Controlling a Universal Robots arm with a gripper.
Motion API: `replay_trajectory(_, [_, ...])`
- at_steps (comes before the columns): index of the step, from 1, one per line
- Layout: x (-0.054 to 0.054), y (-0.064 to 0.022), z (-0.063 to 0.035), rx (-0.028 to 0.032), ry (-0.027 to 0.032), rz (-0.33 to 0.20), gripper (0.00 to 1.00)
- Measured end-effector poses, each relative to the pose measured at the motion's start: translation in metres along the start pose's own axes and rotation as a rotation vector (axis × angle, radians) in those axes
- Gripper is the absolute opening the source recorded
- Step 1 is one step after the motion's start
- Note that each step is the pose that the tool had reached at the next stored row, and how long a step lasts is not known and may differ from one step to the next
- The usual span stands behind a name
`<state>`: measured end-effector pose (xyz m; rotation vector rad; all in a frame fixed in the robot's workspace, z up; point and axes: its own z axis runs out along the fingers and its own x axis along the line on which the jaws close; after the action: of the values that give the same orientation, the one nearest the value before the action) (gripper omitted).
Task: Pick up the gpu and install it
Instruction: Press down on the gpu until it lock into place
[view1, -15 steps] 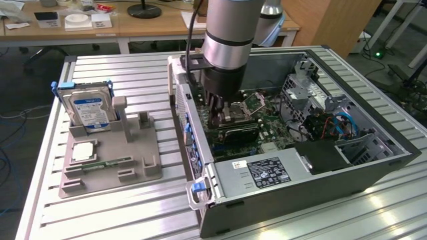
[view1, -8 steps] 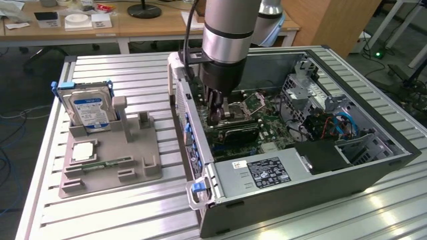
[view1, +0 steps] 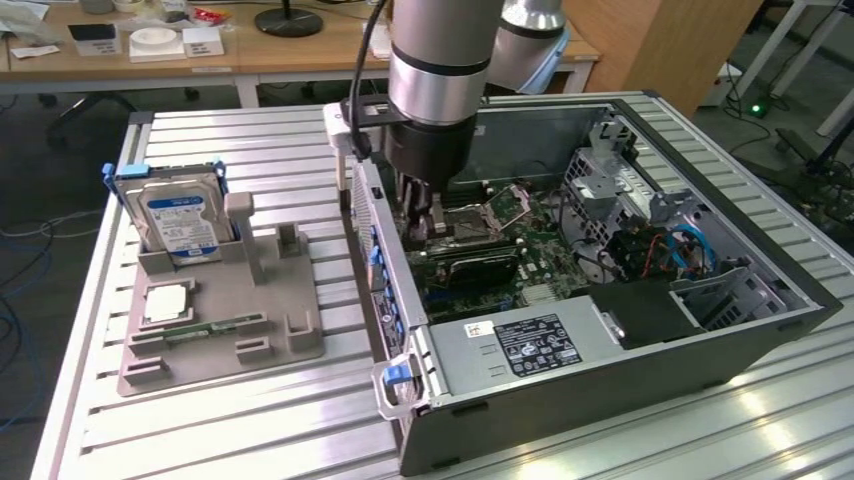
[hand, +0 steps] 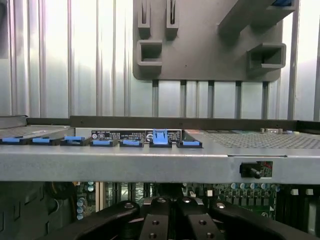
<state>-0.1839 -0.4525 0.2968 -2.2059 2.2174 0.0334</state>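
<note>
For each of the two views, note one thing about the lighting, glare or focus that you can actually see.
Exterior view: bright glare patches lie on the ribbed aluminium table at the exterior view's right, while the open black computer case stays dim inside. Wrist view: the grey metal case edge with blue clips is evenly lit, and the black gripper close to the lens looks dark and soft.

Lab: robot arm (view1: 434, 70), opened PC case (view1: 747, 330), desks (view1: 174, 60).
</note>
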Motion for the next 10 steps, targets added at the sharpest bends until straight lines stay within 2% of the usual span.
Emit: replay_trajectory(10, [0.0011,0.0036,0.0005,0.0,-0.0009,0.0,0.11])
